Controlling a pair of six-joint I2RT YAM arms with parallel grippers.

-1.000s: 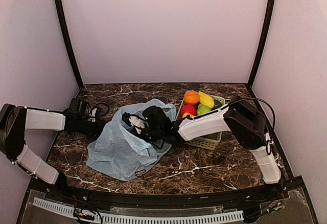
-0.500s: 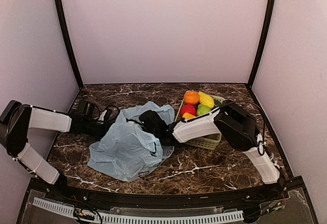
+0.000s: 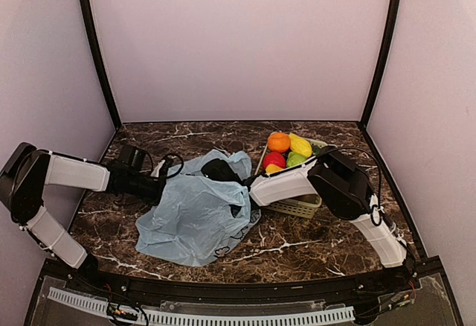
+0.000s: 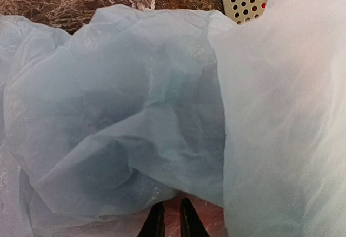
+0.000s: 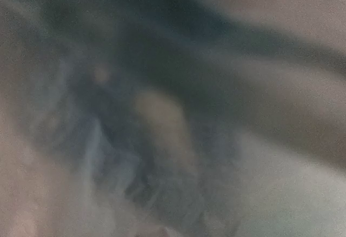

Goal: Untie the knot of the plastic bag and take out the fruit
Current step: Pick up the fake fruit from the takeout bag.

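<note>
From above: plastic bag (image 3: pixel 195 218) crumpled on the marble table (image 3: pixel 312 240), touching the left side of the basket (image 3: pixel 301 205) that holds the fruit (image 3: pixel 279 142). At the bag's left edge, left gripper (image 3: pixel 160 184); from the right, right gripper (image 3: pixel 213 170) buried in the film, spread or pressed together impossible to tell. Left wrist: fingers (image 4: pixel 155 222) almost together, nothing between them yet, folds of pale blue film ahead, perforated basket corner at top right. Right wrist: only blur, film against the lens.

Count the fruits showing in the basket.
6: orange at the back, yellow one beside it, a dark green one behind that at the right, red and green in front, a yellow-orange sliver nearest. The right arm may hide more.
</note>
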